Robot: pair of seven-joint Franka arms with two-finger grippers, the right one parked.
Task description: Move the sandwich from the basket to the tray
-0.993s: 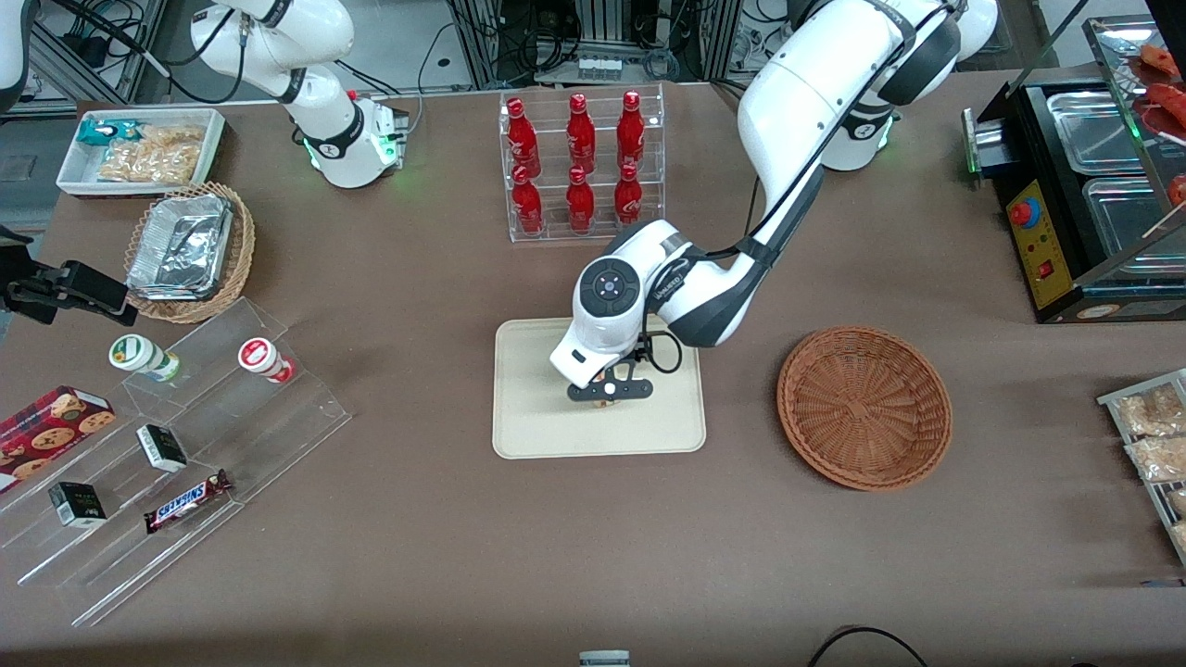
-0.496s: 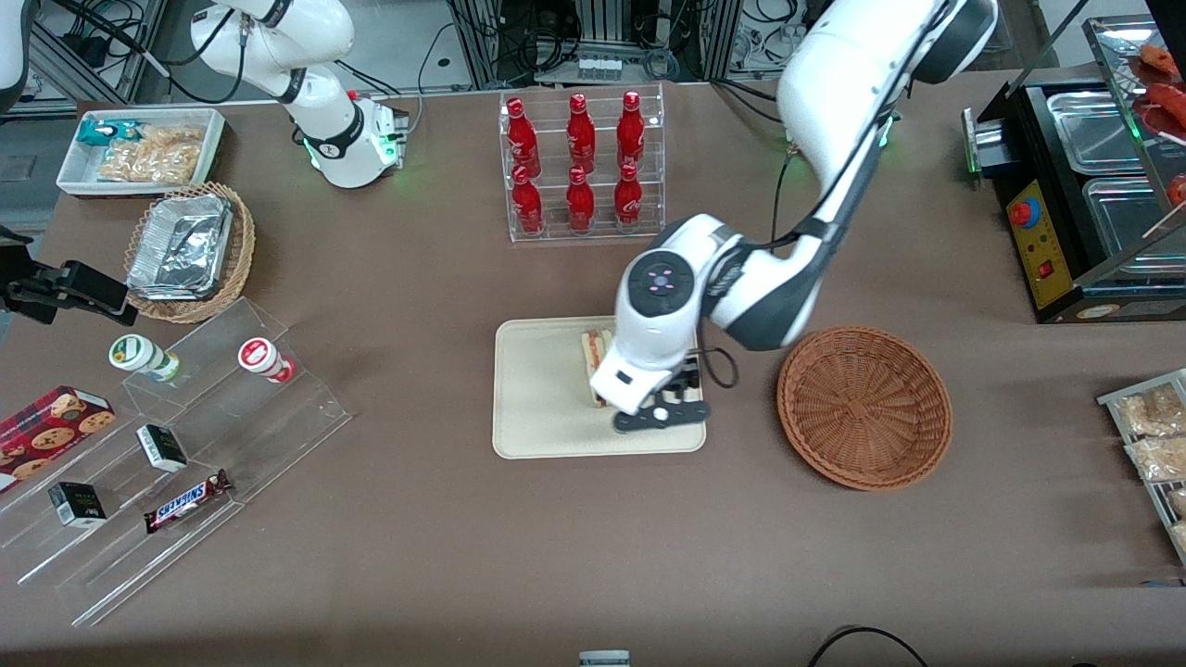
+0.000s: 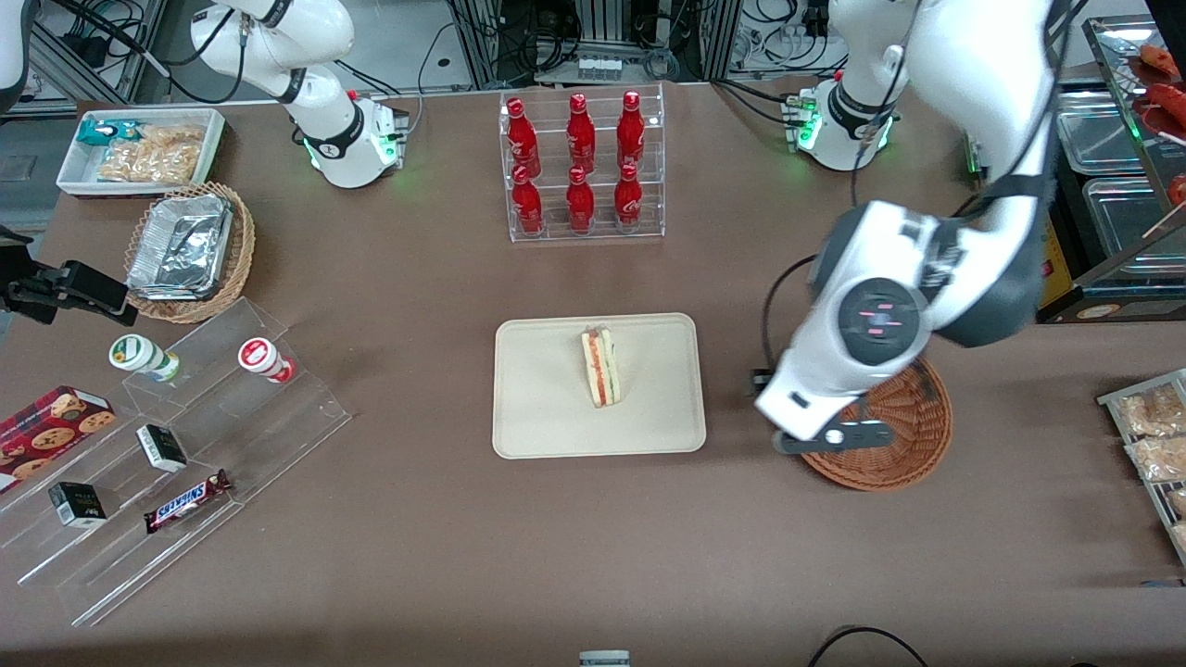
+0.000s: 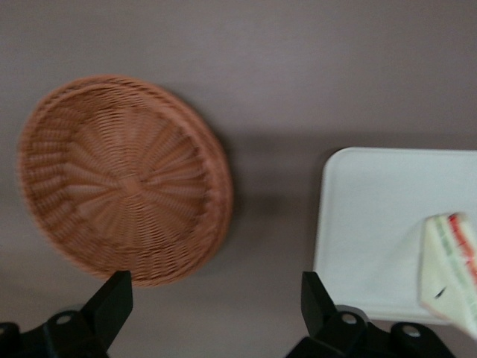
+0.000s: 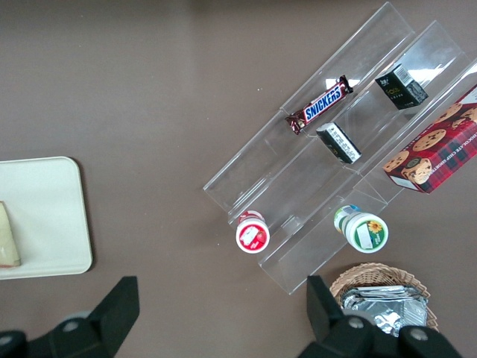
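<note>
The sandwich [image 3: 600,368] is a white bread wedge with red and green layers, standing on its edge on the cream tray [image 3: 537,408], a little toward the tray's edge nearest the bottle rack. It also shows in the left wrist view as the sandwich [image 4: 451,261] on the tray [image 4: 373,224]. The reddish-brown basket [image 3: 913,435] lies empty beside the tray, toward the working arm's end; its weave is plain in the wrist view of the basket [image 4: 123,179]. My gripper [image 3: 832,437] hovers above the basket's rim nearest the tray. The gripper [image 4: 216,298] is open and holds nothing.
A clear rack of red bottles [image 3: 584,167] stands farther from the camera than the tray. Toward the parked arm's end are a stepped acrylic display [image 3: 185,445], a tan basket of foil containers [image 3: 190,250] and a white bin [image 3: 139,148]. A black appliance [image 3: 1084,204] and snack bags [image 3: 1154,435] sit at the working arm's end.
A second ago my gripper was low over the tray with the sandwich under it. It has let go, lifted and swung sideways to the basket, leaving the sandwich on the tray.
</note>
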